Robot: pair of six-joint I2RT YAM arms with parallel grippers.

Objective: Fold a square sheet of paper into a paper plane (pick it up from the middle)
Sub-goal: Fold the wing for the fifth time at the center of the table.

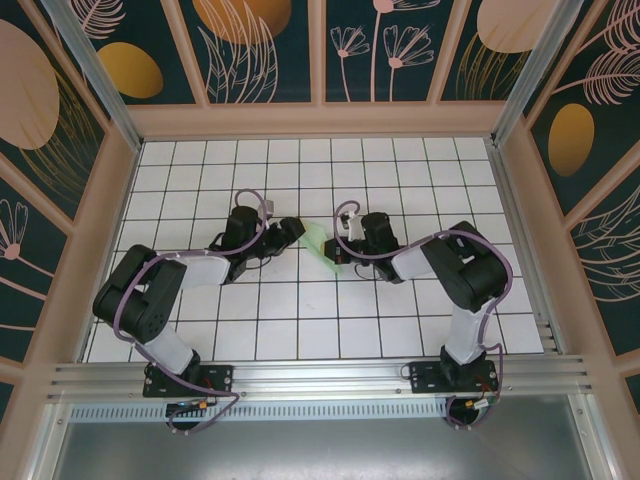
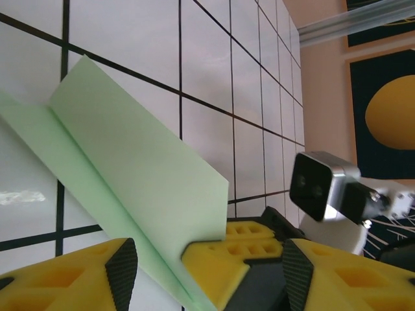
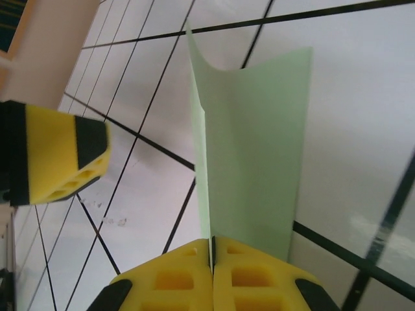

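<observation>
The square sheet of paper is folded into a slim pale mint-green paper plane, held just above the tiles at the table's middle. My right gripper is shut on its bottom fold, and the wing flaps stand up beyond the fingers. My left gripper is open, facing the right one from the left. The plane's near end and the right gripper's yellow fingers lie between its pads. From above, the left gripper and the right gripper meet at the paper.
The floor is white gridded tiles inside a pink-framed enclosure with patterned walls. The right wrist camera sits close behind the left gripper's reach. One left finger hangs left of the paper.
</observation>
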